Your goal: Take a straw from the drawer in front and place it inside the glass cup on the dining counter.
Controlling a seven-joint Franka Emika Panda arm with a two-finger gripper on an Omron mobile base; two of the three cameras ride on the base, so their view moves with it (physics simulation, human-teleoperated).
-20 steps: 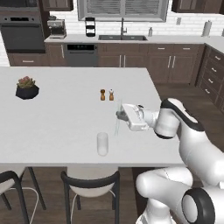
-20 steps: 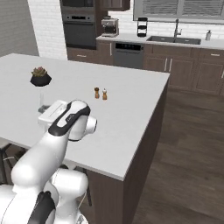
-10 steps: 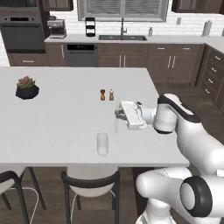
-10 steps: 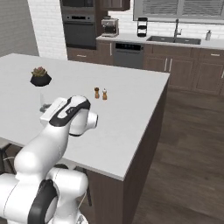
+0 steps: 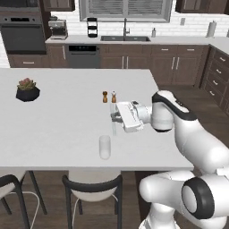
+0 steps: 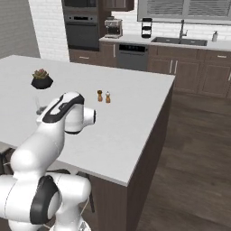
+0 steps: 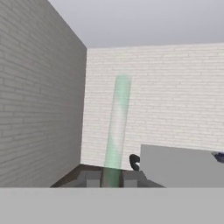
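free: bare dining counter [image 5: 62, 120] | obstacles: shakers [image 5: 109, 97], plant [image 5: 27, 90]

Both base views look down across the dining counter [image 5: 58, 120]; the hand view faces brick walls.

dining counter [image 5: 62, 120] looks smooth matt white, glass cup [image 5: 104, 147] clear and glassy, straw [image 7: 116, 135] pale see-through plastic, cabinets [image 5: 179, 69] dark brown wood
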